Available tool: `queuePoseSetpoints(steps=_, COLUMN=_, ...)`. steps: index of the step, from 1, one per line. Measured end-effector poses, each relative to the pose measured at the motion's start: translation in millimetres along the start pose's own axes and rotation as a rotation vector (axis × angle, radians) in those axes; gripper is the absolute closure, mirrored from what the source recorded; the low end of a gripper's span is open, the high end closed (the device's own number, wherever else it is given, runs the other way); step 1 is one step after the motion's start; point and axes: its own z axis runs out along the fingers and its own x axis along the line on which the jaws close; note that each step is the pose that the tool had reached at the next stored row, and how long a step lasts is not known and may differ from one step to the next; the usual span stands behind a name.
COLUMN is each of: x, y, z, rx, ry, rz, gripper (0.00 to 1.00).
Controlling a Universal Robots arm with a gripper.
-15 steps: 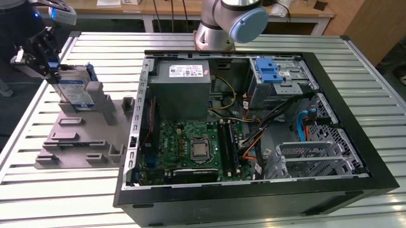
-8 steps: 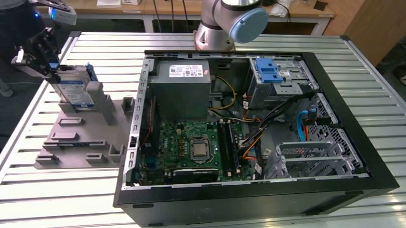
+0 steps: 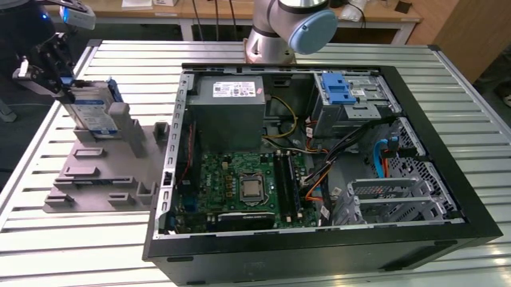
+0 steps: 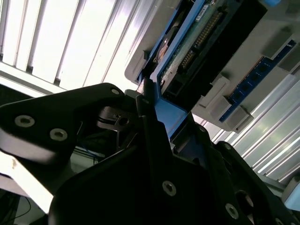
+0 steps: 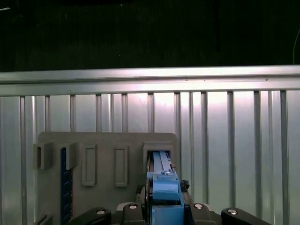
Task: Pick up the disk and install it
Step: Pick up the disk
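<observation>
The disk (image 3: pixel 92 110), silver with a blue-and-white label and a blue frame, stands on edge at the back of the grey holder block (image 3: pixel 104 173) on the exterior view's left. My gripper (image 3: pixel 66 86) is at its upper end, shut on the blue frame. In the first wrist view the disk's blue edge (image 5: pixel 161 183) runs from between my fingers down into a slot of the holder block (image 5: pixel 108 145). In the second wrist view the disk (image 4: pixel 197 42) shows its connector edge just beyond my gripper (image 4: pixel 159 117).
An open computer case (image 3: pixel 415 239) lies on the slatted metal table (image 3: pixel 72 251), on the exterior view's right of the holder block. Inside are a power supply (image 3: pixel 231 101), a motherboard (image 3: pixel 239 185) and a drive bay with a blue latch (image 3: pixel 339 89). The arm's base (image 3: pixel 279 30) stands behind the case.
</observation>
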Motion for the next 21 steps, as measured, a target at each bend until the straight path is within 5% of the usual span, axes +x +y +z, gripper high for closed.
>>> queuePoseSetpoints(steps=21, x=0.3, y=-0.1, z=-18.7, rx=0.0002, ry=-0.0001, rz=0.000, gripper=0.64)
